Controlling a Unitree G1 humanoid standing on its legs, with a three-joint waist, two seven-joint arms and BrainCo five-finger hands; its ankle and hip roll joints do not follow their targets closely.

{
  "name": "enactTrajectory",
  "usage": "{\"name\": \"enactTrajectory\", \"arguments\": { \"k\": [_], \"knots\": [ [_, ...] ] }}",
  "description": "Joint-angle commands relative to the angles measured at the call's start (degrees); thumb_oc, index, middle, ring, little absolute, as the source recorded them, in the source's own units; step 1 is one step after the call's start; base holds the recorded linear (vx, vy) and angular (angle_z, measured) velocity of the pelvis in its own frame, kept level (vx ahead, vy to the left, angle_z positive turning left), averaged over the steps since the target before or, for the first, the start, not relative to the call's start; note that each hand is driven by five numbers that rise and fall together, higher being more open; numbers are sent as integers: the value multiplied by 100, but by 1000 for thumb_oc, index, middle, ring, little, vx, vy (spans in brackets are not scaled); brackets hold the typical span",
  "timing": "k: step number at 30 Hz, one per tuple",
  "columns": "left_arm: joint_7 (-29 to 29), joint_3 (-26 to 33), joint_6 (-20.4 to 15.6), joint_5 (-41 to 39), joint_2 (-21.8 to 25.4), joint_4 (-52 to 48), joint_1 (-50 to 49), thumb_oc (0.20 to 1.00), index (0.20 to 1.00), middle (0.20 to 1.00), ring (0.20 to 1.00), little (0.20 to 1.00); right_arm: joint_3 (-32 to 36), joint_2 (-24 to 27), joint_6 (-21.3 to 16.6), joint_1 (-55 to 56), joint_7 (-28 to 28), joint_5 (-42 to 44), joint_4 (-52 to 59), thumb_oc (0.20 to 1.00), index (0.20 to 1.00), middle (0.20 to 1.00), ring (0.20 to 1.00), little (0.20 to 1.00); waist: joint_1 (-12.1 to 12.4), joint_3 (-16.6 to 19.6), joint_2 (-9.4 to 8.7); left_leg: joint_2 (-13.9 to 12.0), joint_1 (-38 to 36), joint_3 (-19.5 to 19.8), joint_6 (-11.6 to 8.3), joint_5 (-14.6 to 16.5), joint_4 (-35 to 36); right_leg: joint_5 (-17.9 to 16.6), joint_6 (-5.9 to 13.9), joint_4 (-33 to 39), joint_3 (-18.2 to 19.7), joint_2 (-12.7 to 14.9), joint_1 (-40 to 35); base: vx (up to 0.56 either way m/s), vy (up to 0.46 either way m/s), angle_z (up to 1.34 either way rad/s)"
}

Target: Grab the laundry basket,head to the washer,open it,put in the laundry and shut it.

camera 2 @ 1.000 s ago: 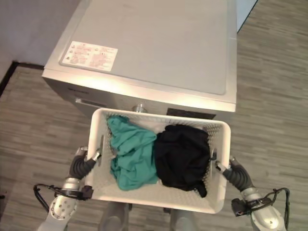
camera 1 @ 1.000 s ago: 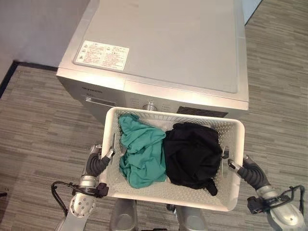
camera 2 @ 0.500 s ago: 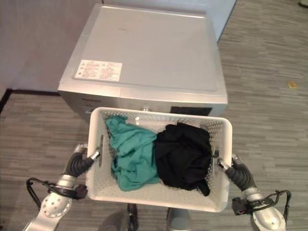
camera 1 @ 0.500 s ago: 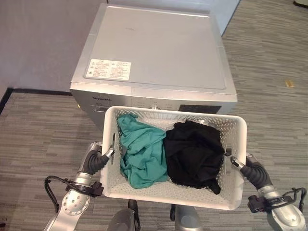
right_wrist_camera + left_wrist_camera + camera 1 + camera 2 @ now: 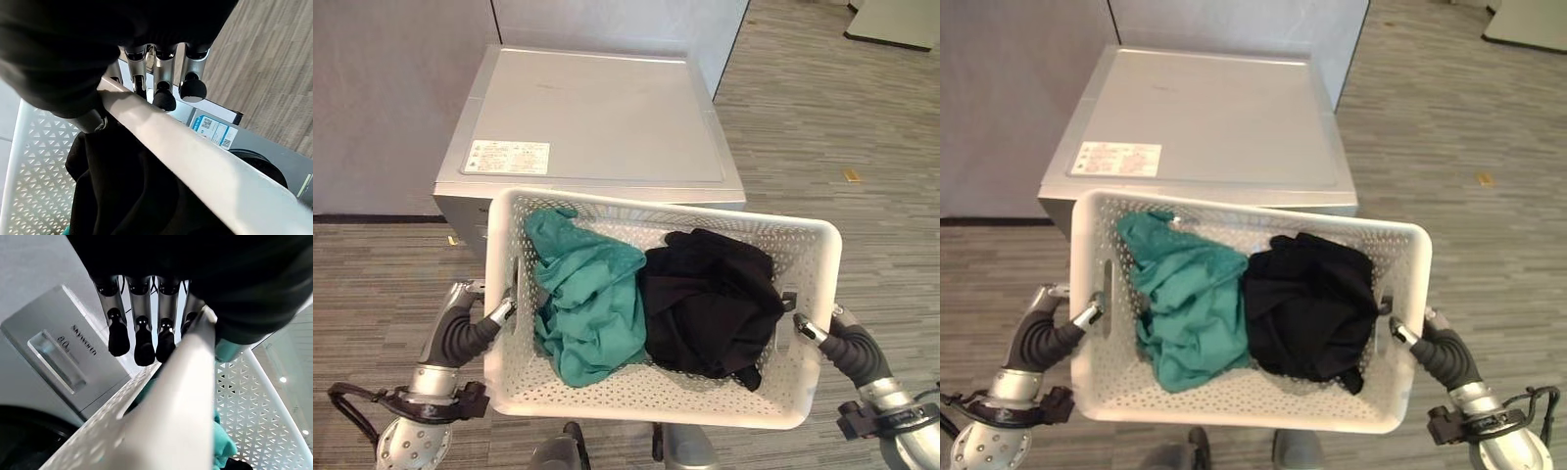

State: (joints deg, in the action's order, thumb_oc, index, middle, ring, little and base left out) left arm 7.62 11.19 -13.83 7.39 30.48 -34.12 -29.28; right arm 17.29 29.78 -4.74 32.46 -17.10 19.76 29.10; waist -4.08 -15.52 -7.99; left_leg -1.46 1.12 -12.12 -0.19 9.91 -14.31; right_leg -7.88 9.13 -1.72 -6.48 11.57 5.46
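Left hand (image 5: 470,328) and right hand (image 5: 842,345) each curl their fingers through a handle slot on opposite short sides of a white perforated laundry basket (image 5: 607,397), holding it up in front of the robot. Inside the basket lie a crumpled teal garment (image 5: 582,299) on the left and a black garment (image 5: 710,304) on the right, touching. Just beyond the basket stands a silver washer (image 5: 597,117) on grey wood-patterned floor (image 5: 822,127).
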Motion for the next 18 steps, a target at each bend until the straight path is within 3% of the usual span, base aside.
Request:
{"name": "enactTrajectory", "arguments": {
  "k": [1,4,6,9,11,16,18],
  "knots": [
    [964,2005,240,-353,-354,313,274,200,200,200,200,200,1016,226,-379,-302,28,907,-190,200,200,200,200,200,12,144,149,183,-391,200,322,522,298,-213,330,-34,-242,8,402,20,-1,6],
    [925,1941,249,-382,-254,397,512,200,200,200,200,200,1019,374,-425,-616,250,751,-323,200,200,200,200,200,38,182,145,192,-413,214,323,512,342,-228,346,-19,-230,25,371,9,-4,5],
    [840,1546,303,-644,53,604,1148,200,200,200,200,200,712,826,-371,-1224,596,719,-704,200,200,200,200,200,77,281,197,192,-471,291,323,527,405,-231,352,-46,-153,-16,323,35,9,4],
    [858,1279,345,-970,229,857,1702,200,200,200,200,200,519,1155,-265,-1572,678,738,-904,200,200,200,200,200,100,326,188,244,-471,348,316,440,471,-246,332,-47,-93,1,341,32,-6,6],
    [986,1074,420,-1088,523,1173,2403,200,200,200,200,200,352,1672,-148,-1917,779,916,-1232,200,200,200,200,200,126,387,199,264,-502,443,302,409,510,-213,313,-84,55,-47,334,51,-13,11],
    [1006,478,449,-1364,776,1767,3396,200,200,200,200,200,15,2296,-79,-2681,1123,992,-1880,200,200,200,200,200,181,425,222,268,-557,551,267,389,514,-103,272,-175,152,-108,294,64,-37,16],
    [1058,104,451,-1607,804,2048,3900,200,200,200,200,200,-212,2786,11,-3133,1230,1061,-2202,200,200,200,200,200,238,471,202,212,-611,604,195,353,576,-7,243,-216,94,-151,253,63,-77,16]
  ]
}}
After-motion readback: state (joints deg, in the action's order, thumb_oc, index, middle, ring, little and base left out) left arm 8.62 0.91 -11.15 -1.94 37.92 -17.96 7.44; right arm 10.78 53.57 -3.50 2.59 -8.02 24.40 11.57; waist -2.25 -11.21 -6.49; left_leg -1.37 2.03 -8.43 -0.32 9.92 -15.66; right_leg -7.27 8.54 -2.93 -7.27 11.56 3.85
